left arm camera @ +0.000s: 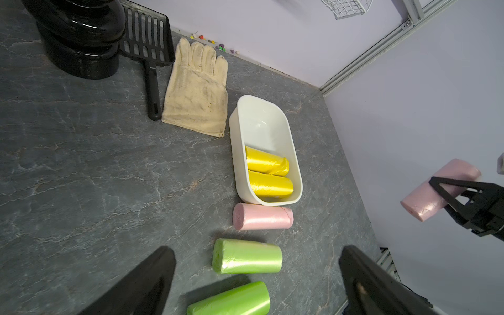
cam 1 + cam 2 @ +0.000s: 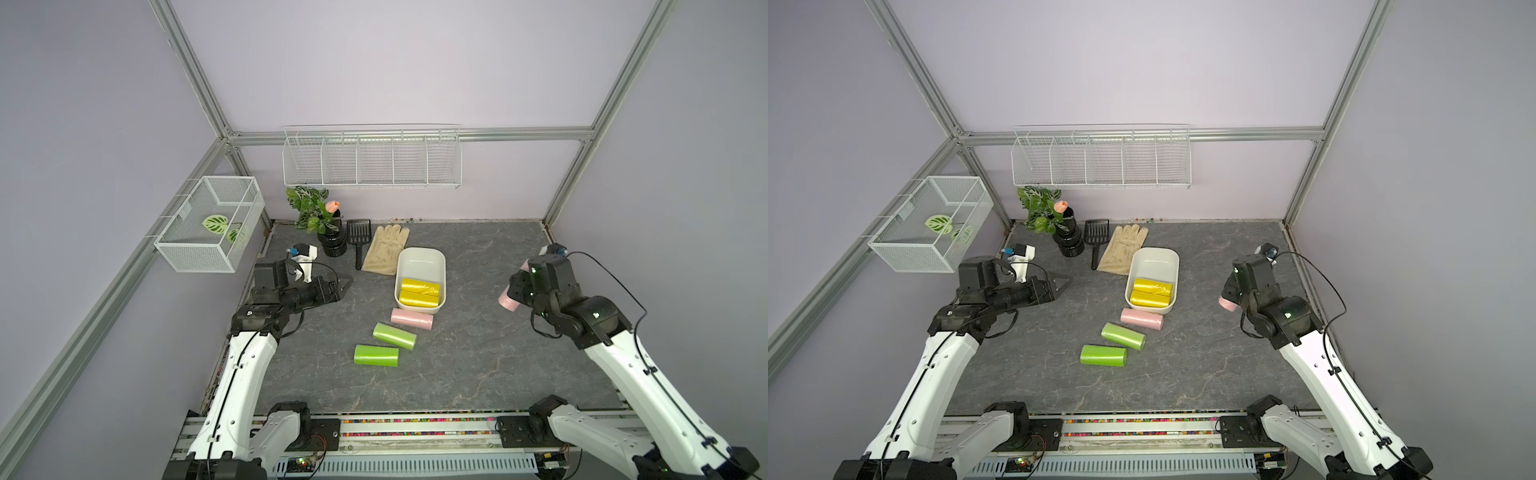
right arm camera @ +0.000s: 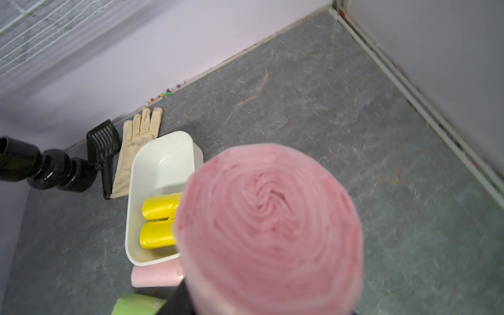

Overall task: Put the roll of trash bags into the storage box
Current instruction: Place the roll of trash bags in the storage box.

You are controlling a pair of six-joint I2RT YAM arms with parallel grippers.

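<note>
The left claw (image 2: 343, 286) sits at the left side of the counter (image 2: 478, 353), its jaws wide apart and gripping nothing. One white storage box (image 2: 420, 264) stands mid-counter, with two yellow rolls (image 2: 419, 286) side by side in its near end. Just beside its near wall lies one pink roll (image 2: 412, 319), and nearer still are two green rolls (image 2: 394, 336). Well to the right, the right claw (image 1: 443, 192) is clamped on a second pink roll (image 2: 509, 302), held above the counter and apart from the box.

Glove (image 2: 386, 249) beside scoop (image 2: 358, 239) — black vase (image 2: 333, 244) holds plant (image 2: 309, 208).
</note>
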